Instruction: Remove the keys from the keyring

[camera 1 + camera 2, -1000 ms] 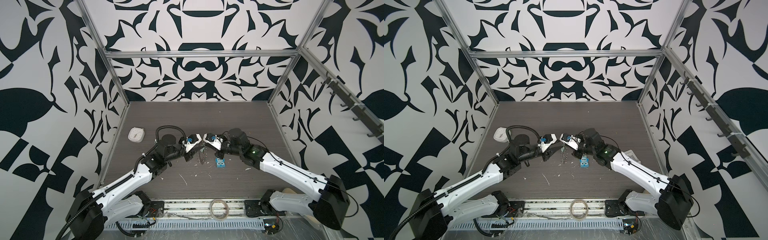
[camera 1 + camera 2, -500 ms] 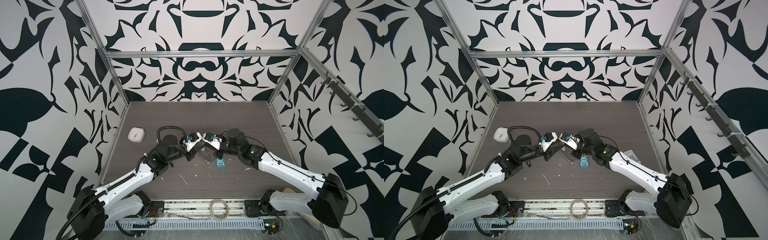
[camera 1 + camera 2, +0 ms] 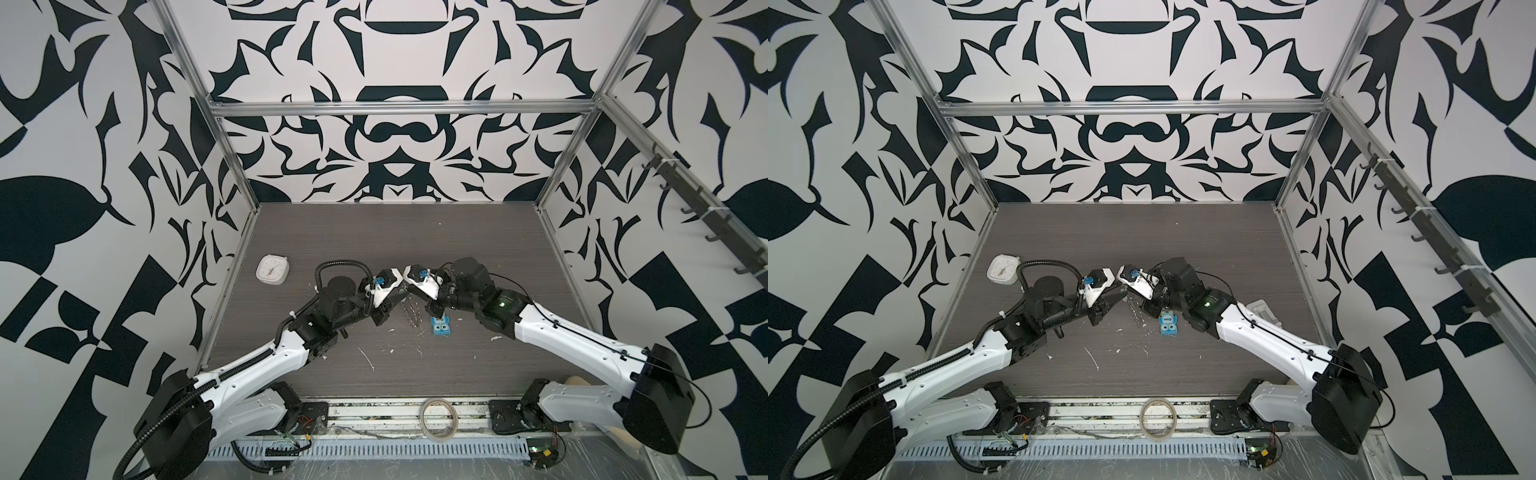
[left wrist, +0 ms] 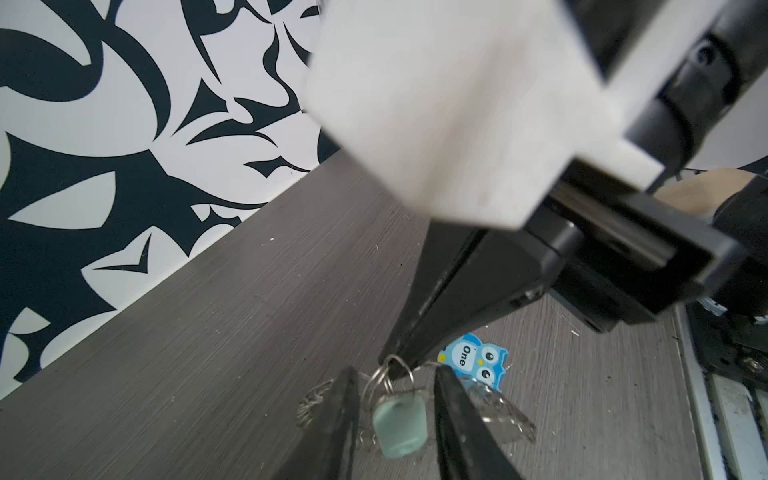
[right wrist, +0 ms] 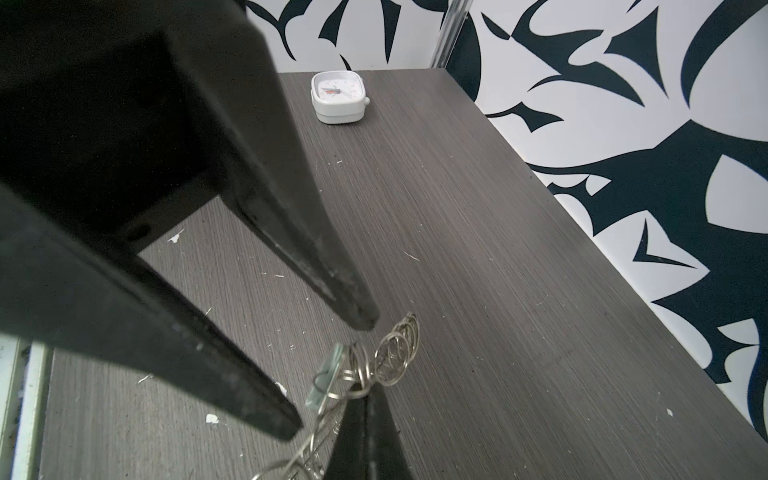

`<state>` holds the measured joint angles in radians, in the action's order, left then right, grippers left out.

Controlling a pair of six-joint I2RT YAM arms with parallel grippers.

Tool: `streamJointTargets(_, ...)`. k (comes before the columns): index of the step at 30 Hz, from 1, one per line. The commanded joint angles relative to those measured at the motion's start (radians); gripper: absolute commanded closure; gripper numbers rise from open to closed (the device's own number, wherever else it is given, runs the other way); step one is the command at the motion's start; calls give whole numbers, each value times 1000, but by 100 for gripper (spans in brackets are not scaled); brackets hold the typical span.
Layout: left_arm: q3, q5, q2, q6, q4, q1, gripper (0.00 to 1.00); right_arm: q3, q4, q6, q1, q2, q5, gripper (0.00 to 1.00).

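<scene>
Left wrist view, mid-table: the pale green key tag (image 4: 399, 424) hangs between the parted fingers of the left gripper (image 5: 324, 374). A thin gap shows on either side, so the jaws bracket the tag without clamping it. Its long axis runs down from its small loop at the keyring (image 4: 387, 376), roughly in line with those fingers. The right gripper (image 4: 397, 358), reaching in from the opposite side, is pinched closed on one wire loop of the keyring and holds the bunch up over the dark wood-grain table (image 4: 208, 332). Whether the lowest rings touch the wood cannot be told. The left arm is plainly nearer the tag. Its likely next job is to close on the tag and draw it away from the ring. A blue owl charm (image 4: 473, 365) lies on the table just beyond the bunch. A white clock (image 5: 338, 97) sits well apart, near the patterned wall.
</scene>
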<state>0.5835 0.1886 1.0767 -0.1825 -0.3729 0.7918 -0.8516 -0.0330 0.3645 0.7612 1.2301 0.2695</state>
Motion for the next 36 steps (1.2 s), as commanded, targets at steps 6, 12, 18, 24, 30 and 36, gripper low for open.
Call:
streamJointTargets(6,-1,0,31,29,-50,10,71,-51,67,-21,7,-8,-6,100)
streamJointTargets(12,2,-25,39,39,-39,10,71,-53,67,-21,9,-12,-5,100)
streamJointTargets(18,11,-29,68,47,-55,9,81,-51,77,-25,12,-12,-2,100)
streamJointTargets(24,9,-34,69,62,-56,10,92,-47,80,-18,12,-20,-9,100)
streamJointTargets(30,14,-99,60,127,-62,9,100,-24,112,-19,13,-32,-9,100)
streamJointTargets(36,7,-102,33,155,-65,10,100,-21,112,-10,13,-37,12,100)
